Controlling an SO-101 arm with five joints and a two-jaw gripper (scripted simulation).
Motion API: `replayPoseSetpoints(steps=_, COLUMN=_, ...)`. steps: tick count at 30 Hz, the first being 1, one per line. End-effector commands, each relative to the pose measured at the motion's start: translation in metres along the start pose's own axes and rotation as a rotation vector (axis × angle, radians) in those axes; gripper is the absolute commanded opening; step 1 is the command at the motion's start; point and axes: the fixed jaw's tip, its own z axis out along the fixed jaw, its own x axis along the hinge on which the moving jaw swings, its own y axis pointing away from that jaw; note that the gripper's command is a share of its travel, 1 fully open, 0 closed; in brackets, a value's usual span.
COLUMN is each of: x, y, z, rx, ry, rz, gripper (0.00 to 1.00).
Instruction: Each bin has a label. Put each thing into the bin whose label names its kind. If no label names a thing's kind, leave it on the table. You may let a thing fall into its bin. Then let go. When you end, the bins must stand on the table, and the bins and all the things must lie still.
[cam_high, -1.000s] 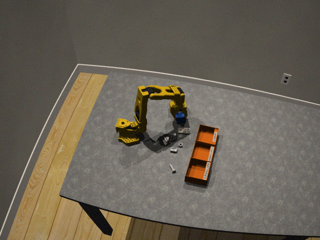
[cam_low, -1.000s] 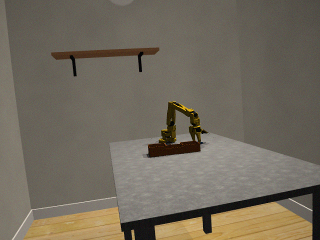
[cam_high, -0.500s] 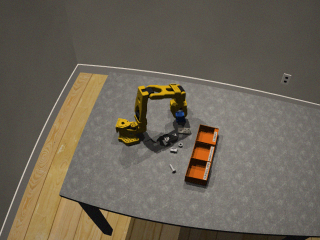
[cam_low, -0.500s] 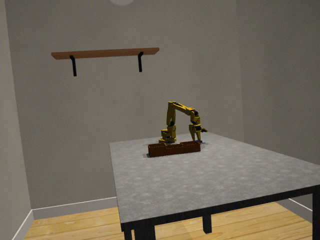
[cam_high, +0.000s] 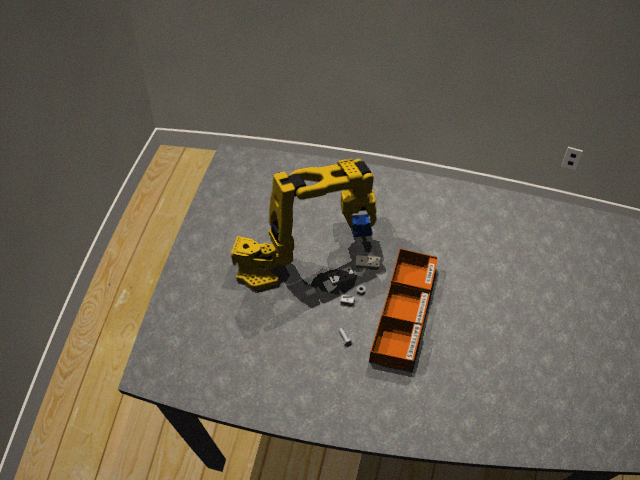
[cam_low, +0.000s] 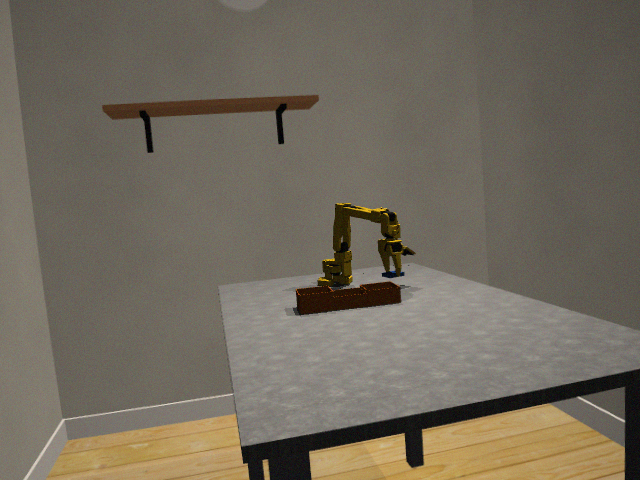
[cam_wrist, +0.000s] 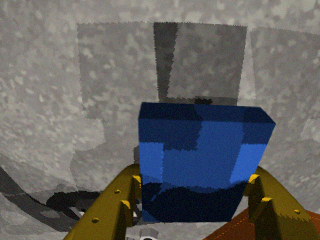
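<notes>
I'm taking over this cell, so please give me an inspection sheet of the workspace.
Surface: grey mottled table top.
Job's things: blue block; dotted piece, nut, small pale block and bolt outside the bins; orange bins upright.
Clutter: nothing seen beyond these.
Gripper: fingers shut on the blue block, above the table.
Cables: nothing seen.
Surroundings: wall shelf, wall outlet, wooden floor.
</notes>
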Motion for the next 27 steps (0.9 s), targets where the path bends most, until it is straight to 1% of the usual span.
replayPoseSetpoints(steps=1, x=-0.002, y=-0.006, z=-0.013, rx=0.06, ry=-0.02, rz=-0.008, gripper=0.0)
replayPoseSetpoints(steps=6, x=-0.002, y=-0.006, z=-0.013, rx=0.06, ry=-0.02, rz=-0.01, gripper=0.0)
replayPoseSetpoints(steps=10, x=0.002, y=-0.007, z=-0.014, rx=0.061, ry=-0.019, rz=-0.031, gripper=0.0)
replayPoseSetpoints(steps=14, x=0.012, y=-0.01, z=-0.016, rx=0.063, ry=-0.017, rz=-0.078, gripper=0.0)
replayPoseSetpoints(steps=18, x=0.025, y=-0.014, z=-0.018, rx=0.066, ry=-0.014, rz=-0.142, gripper=0.0)
replayPoseSetpoints(steps=20, x=0.025, y=-0.014, z=-0.018, rx=0.066, ry=-0.014, rz=-0.142, gripper=0.0)
replayPoseSetpoints(steps=27, x=0.046, y=-0.017, z=-0.021, rx=0.069, ry=-0.008, rz=-0.243, gripper=0.0)
